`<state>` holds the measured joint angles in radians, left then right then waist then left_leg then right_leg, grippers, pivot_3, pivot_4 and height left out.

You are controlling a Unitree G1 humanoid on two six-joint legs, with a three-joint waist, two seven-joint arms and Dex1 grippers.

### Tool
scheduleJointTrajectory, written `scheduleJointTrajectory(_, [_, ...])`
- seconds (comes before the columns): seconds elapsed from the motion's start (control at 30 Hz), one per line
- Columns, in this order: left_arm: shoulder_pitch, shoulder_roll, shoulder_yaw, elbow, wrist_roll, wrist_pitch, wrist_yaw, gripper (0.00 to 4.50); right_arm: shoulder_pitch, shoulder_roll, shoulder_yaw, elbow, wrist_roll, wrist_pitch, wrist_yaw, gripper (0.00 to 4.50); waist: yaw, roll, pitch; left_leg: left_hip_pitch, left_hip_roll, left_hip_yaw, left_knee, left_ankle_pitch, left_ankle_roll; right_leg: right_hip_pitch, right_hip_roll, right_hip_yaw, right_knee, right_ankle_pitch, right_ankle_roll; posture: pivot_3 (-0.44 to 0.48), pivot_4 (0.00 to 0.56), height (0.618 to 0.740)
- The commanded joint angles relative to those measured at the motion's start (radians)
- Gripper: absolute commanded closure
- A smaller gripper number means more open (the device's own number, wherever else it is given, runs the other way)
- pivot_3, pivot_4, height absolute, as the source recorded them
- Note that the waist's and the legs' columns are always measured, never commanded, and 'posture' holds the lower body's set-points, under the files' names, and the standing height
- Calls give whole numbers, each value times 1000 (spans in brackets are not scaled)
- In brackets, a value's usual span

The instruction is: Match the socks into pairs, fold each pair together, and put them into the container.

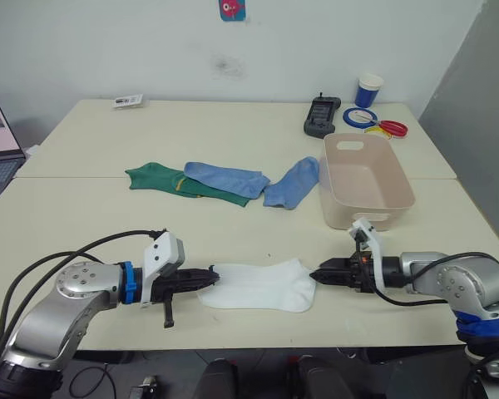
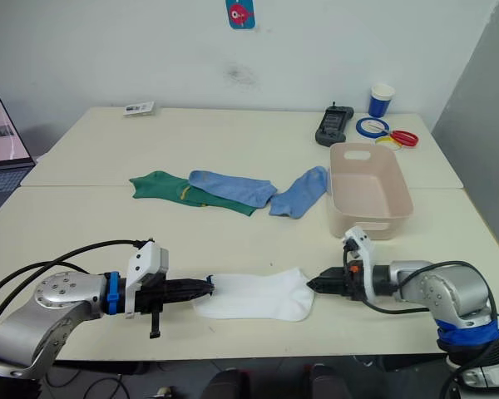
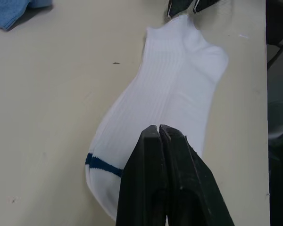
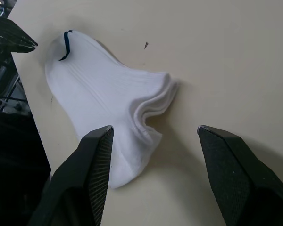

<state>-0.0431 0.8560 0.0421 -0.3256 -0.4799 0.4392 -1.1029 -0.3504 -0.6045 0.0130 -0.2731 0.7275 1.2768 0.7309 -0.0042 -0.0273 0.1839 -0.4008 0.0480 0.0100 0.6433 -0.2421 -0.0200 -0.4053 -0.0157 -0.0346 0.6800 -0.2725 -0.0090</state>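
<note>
White socks (image 1: 258, 287) lie stacked flat at the table's (image 1: 83, 224) near edge. The left claw (image 1: 214, 272), pressed together, rests on their toe end. The right claw (image 1: 314, 273), spread wide, sits at the cuff end.

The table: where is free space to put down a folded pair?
Free: the table between the green sock and the left gripper; also the far half behind the blue socks. The container is empty. Crowded: the far right corner with cup and tape rings, and around the white socks.
</note>
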Motion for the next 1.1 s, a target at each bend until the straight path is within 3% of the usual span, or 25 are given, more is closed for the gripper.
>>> scheduleJointTrajectory(0.03, [-13, 7, 7, -2, 7, -27, -14, 4482, -1, 12, 31, -32, 4, 0, -15, 1461, 0, 0, 0, 0, 0, 0, 0, 0, 0, 0, 0, 0, 0, 0, 0, 0, 150, 740])
scheduleJointTrajectory(0.27, [-10, 1, 23, -16, -21, -43, -46, 4482, -24, 76, 65, -25, 20, 10, -36, 1461, -2, 0, 0, 0, 0, 0, 0, 0, 0, 0, 2, 0, 0, 0, 0, 0, 150, 740])
scheduleJointTrajectory(0.3, [-10, 4, 22, -20, -21, -46, -51, 4498, -26, 87, 58, -22, 20, 12, -44, 1631, -2, 0, 0, 0, 0, 0, 0, 0, 0, 0, 2, 0, 0, 0, 0, 0, 150, 740])
scheduleJointTrajectory(0.4, [-9, 14, 19, -24, -10, -59, -60, 4500, -21, 77, 51, -10, 10, 10, -39, 2373, -1, 0, 0, 0, 0, 0, 0, 0, 0, 0, 2, 0, 0, 0, 0, 0, 150, 740])
scheduleJointTrajectory(0.6, [-20, 16, 9, -9, 15, -84, -66, 4500, -7, -9, 34, 12, 17, -1, 16, 4460, 0, 0, 0, 0, 0, 0, 0, 0, 0, 0, 1, 0, 0, 0, 0, 0, 150, 740])
scheduleJointTrajectory(0.83, [-79, -24, -88, 38, 97, -161, -74, 4500, -30, -50, 57, 53, 11, -22, 73, 4460, 1, 0, 0, 0, 0, 1, 0, 0, 0, 0, 2, 0, 0, 0, 0, 0, 150, 740])
scheduleJointTrajectory(1.1, [-151, -18, -278, 188, 332, -252, -75, 4500, -44, -55, 63, 45, 22, -8, 87, 4460, -1, 0, 0, 0, 0, 1, 0, 0, 0, 0, 3, 0, 0, 0, 0, 0, 150, 740])
